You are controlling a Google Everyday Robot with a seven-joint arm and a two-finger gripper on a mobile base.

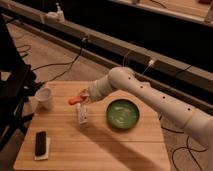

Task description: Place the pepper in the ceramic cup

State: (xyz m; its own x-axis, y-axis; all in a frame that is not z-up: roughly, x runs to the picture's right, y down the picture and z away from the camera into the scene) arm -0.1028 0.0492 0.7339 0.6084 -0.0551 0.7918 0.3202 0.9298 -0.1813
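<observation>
The orange-red pepper (76, 100) is held in my gripper (83, 98), lifted above the wooden table (90, 150) and pointing left. The white ceramic cup (44, 98) stands near the table's left edge, a short way left of the pepper. My white arm (150, 97) reaches in from the right across the table. The gripper hangs well above the white tube (82, 115).
A wide green bowl (122, 113) sits right of centre on the table. A white tube lies under the gripper. A black object on a white pad (40, 144) lies at the front left. Cables (60, 65) run over the floor behind, and a dark chair (12, 95) stands to the left.
</observation>
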